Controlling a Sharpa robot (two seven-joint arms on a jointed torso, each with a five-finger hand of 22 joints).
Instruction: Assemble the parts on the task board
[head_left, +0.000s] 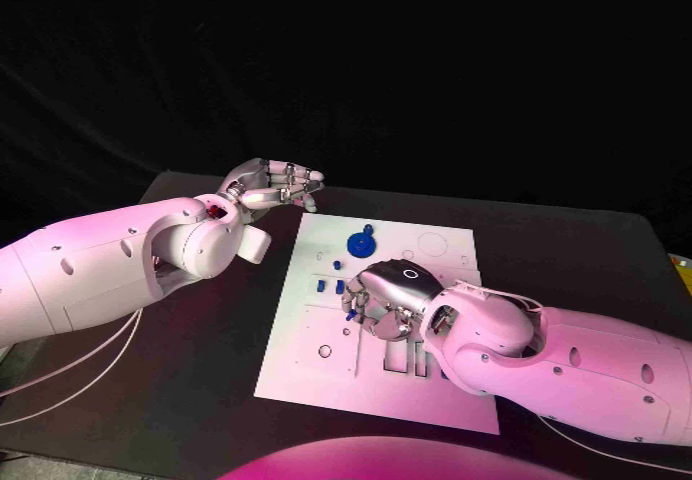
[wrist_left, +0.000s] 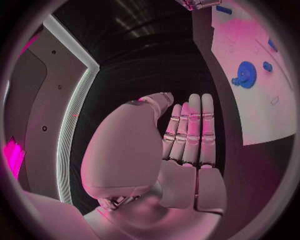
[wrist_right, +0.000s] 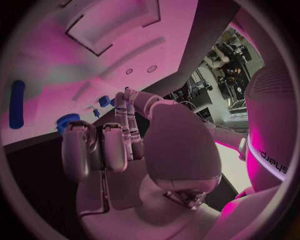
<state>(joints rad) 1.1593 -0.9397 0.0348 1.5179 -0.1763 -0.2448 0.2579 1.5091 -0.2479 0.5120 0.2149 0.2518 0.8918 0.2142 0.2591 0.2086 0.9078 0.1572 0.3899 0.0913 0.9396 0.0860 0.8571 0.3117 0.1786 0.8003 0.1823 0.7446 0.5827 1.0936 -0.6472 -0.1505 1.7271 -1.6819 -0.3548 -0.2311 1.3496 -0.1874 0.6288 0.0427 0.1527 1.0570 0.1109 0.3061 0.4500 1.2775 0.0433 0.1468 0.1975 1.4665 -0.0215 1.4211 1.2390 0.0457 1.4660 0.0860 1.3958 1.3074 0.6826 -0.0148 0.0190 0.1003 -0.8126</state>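
The white task board (head_left: 310, 360) lies in the middle of the black table. A blue gear (head_left: 361, 243) sits near its far edge, and small blue pegs (head_left: 319, 285) stand left of my right hand (head_left: 389, 295). That hand is well above the board's middle with fingers bent down; a tiny blue piece (head_left: 351, 313) shows at its fingertips, and whether they hold it is unclear. In the right wrist view, blue parts (wrist_right: 69, 120) and a long blue piece (wrist_right: 17, 104) lie beyond the fingers (wrist_right: 115, 142). My left hand (head_left: 274, 185) hovers off the board's far left corner, holding nothing, fingers (wrist_left: 190, 130) straight; the gear (wrist_left: 245, 75) lies to its right.
The board has rectangular slots (head_left: 411, 358) near its front and round holes (head_left: 325, 351) on its left side. Bare black table (head_left: 202, 340) surrounds it. A small yellow object (head_left: 681, 265) sits at the table's right edge.
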